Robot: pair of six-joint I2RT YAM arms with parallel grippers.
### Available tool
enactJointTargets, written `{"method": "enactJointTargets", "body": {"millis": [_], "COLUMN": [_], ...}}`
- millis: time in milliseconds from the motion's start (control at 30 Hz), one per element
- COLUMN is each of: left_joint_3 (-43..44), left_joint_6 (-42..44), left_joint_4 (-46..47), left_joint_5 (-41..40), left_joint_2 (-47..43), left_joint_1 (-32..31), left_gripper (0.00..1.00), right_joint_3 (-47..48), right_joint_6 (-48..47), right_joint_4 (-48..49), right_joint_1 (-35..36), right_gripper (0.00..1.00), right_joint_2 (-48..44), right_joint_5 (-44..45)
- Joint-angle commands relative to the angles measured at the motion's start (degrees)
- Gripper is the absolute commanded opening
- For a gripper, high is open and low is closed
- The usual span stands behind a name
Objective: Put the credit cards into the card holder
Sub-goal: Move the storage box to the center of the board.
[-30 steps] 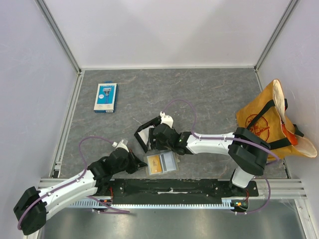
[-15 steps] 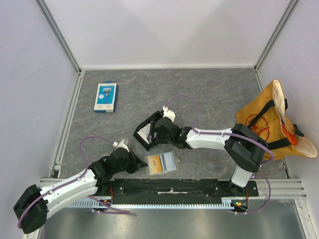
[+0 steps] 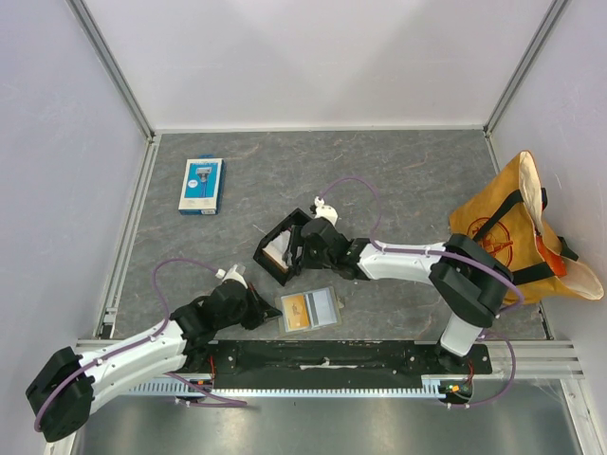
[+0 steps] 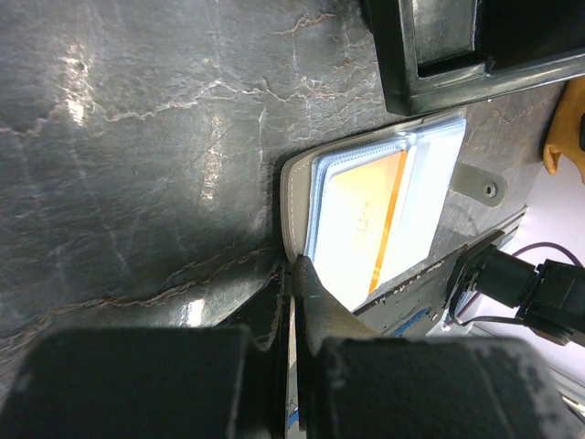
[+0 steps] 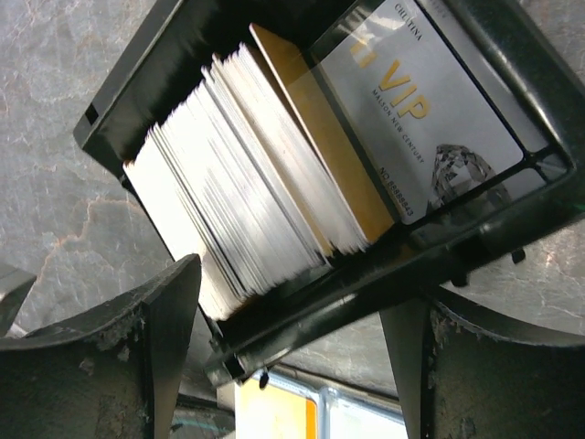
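Fingers point(image 5: 292, 357) astride tray point(image 5: 512, 229) rim

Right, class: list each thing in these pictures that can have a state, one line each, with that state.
Flat grey-tan folding card holder: lying open, an orange card in its clear pocket.
Black rectangular box-like tray: open-topped, packed with a stack of mostly white plastic cards.
Left claw: shut, tips at the holder's edge.
Right claw: open, astride the tray.
Yellow cloth bag: lying slumped, mouth open.
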Motion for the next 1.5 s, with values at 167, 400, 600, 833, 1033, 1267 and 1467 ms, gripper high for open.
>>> {"method": "enactJointTargets", "body": {"millis": [167,400,600,833,1033,1267,1467], "left_joint_3": [-0.12,-0.3,-0.12,0.14,-0.38,-0.03,-0.04], "left_joint_6": [2.44,2.35,2.35,1.91,1.21,1.3,1.47], "left_joint_4": [-2.55,-2.9,-3.25,-4.66,-5.19,-5.98,-5.72], "left_joint_5": [-1.71,-1.63,-1.63,-1.63,-1.71,-1.71,-1.71], "left_joint_2": [-1.41,-1.94,-1.85,-2.73,-4.05,-4.22,-4.66], "left_joint_1": [-0.11,-0.02,-0.11,-0.11,-0.11,-0.03,-0.03], "left_gripper": [0.02,0.02,0.02,0.02,0.02,0.02,0.02], "right_joint_3": [-5.23,-8.92,-8.57,-6.64,-3.92,-0.76,2.94], "right_joint_6": [-6.16,-7.57,-9.33,-5.39,-1.95,-1.59,-3.26], "right_joint_4": [2.77,2.76,2.85,5.4,8.65,9.18,8.21], "right_joint_1": [-0.1,0.26,2.89,5.7,7.29,7.46,6.94], "right_gripper": [0.84,0.83,0.81,0.81,0.81,0.82,0.83], "right_joint_2": [-10.27,-13.7,-12.56,-6.95,-1.4,1.67,4.84], "right_joint_5": [-5.59,-9.72,-12.89,-11.92,-9.75,-3.93,-3.31]}}
